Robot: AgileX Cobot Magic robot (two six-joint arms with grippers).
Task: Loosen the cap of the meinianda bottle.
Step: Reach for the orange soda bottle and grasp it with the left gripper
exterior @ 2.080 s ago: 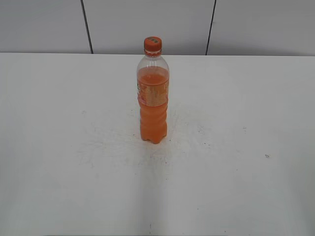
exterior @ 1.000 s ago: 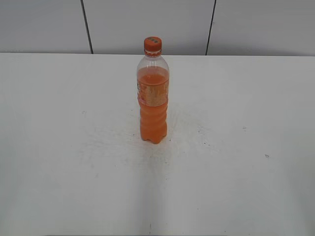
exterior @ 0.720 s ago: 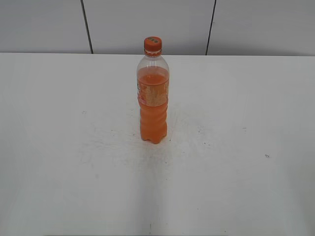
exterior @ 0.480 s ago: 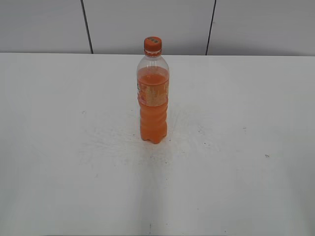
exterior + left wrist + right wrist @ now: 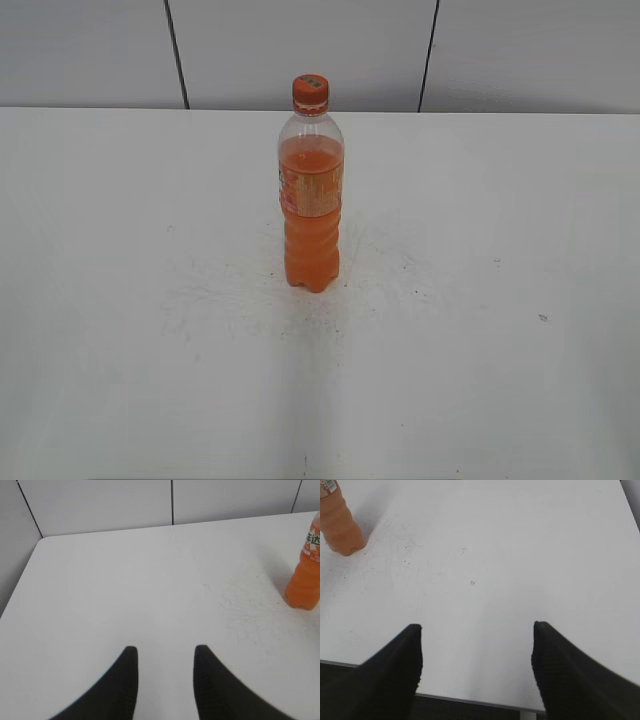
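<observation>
One meinianda bottle (image 5: pixel 312 190) stands upright near the middle of the white table (image 5: pixel 480 250), its orange cap (image 5: pixel 310 91) seated on the neck and nothing touching it. We judge the step in hand to be the approach: both our arms are well apart from the bottle. Our left gripper (image 5: pixel 162 652) hovers over the table's left part with its fingers parted and empty, the bottle at the far right edge of its view. Our right gripper (image 5: pixel 477 630) is spread wider, also empty, near the table's front edge. To do this well, we should clamp the ribbed lower body with one gripper so it cannot spin, then close the other squarely around the cap before twisting.
</observation>
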